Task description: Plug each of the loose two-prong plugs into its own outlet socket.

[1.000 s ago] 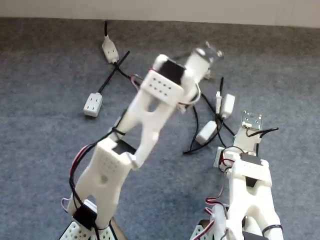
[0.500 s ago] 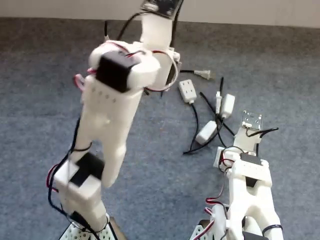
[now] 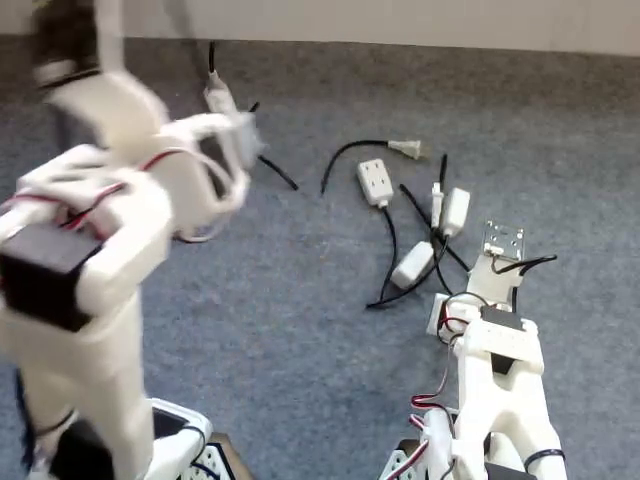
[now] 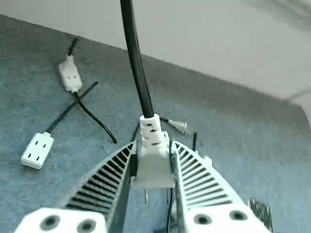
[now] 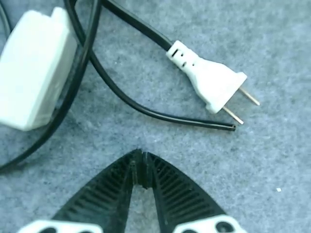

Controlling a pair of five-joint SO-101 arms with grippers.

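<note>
**Q:** Where is the grasped plug?

**A:** The white two-prong plug (image 4: 151,167) is clamped between the fingers (image 4: 112,174) of the left tool (image 4: 153,145), raised above the grey bench (image 4: 243,145). Its black cord runs out past the fingertips.

**Q:** And the remaining items?

**A:** A second plug (image 5: 209,80) lies flat near the right tool (image 5: 141,158), whose fingers are pressed together on nothing. An outlet socket (image 3: 375,180) lies mid-bench and a far socket (image 4: 36,150) lies apart.

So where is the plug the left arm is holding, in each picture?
Left wrist view: middle, the held plug clamped in the left pincer.
High view: upper left, at the tip of the left arm.
Right wrist view: another plug lies loose on the carpet.
Shared landmark: the white connector near the wall; same connector in the left wrist view.
</note>
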